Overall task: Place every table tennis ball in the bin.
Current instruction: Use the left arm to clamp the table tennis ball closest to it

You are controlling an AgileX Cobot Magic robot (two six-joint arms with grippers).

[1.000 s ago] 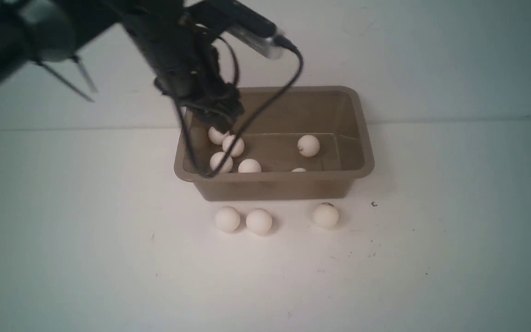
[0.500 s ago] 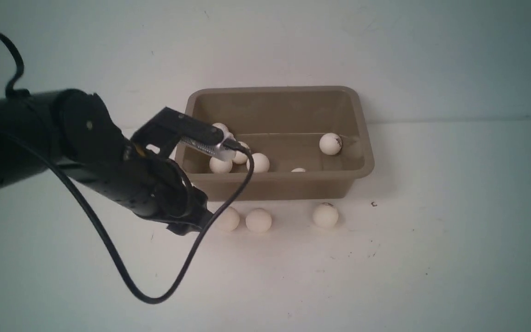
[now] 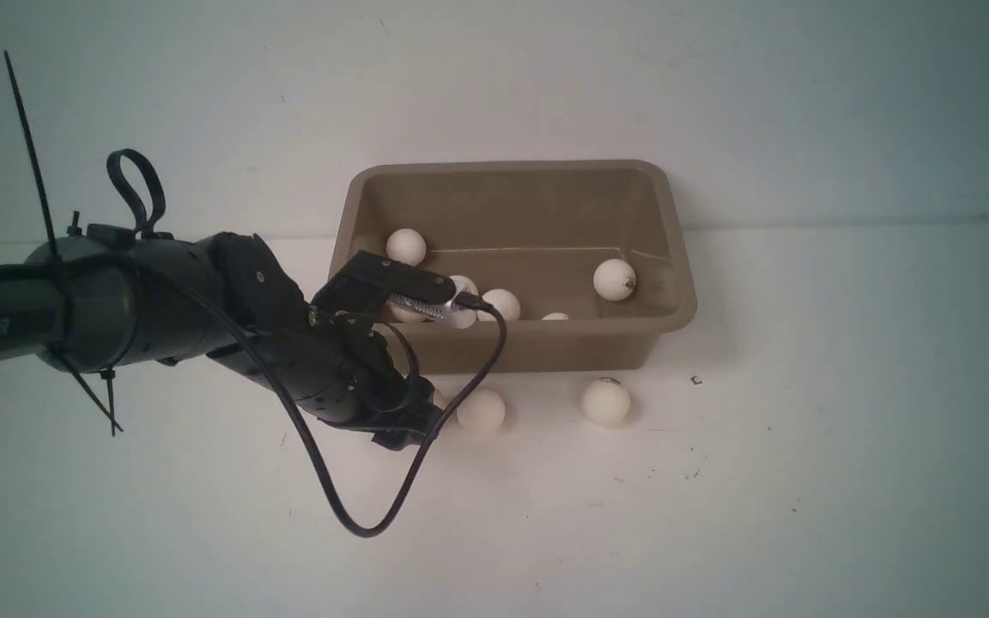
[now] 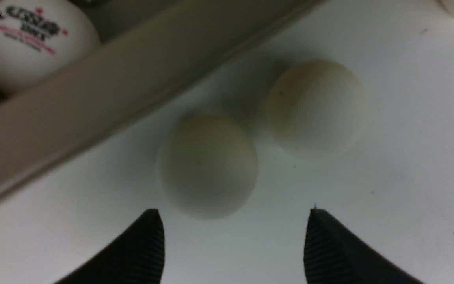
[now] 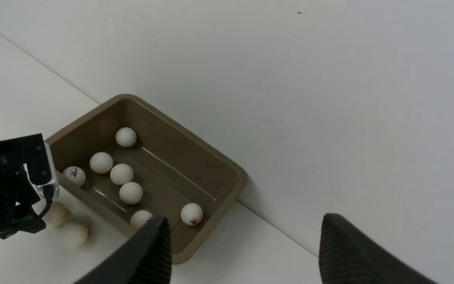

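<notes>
"Counting the small smooth white table tennis balls (image 5: pixel 121 174), where do they lie?"
"Seven rest inside the rectangular tan-brown plastic bin (image 3: pixel 537 348); three lie on the white desk (image 3: pixel 718 515), just in front of its near wall."
"And the black left arm (image 3: pixel 160 309)?"
"It reaches low over the desk toward the leftmost loose ball (image 4: pixel 207 165), which sits just beside its neighbour (image 4: pixel 315 108). The left jaws are spread and empty, their tips just short of that ball."
"The right jaws?"
"Spread too, holding nothing, well above the desk and apart from the bin"
</notes>
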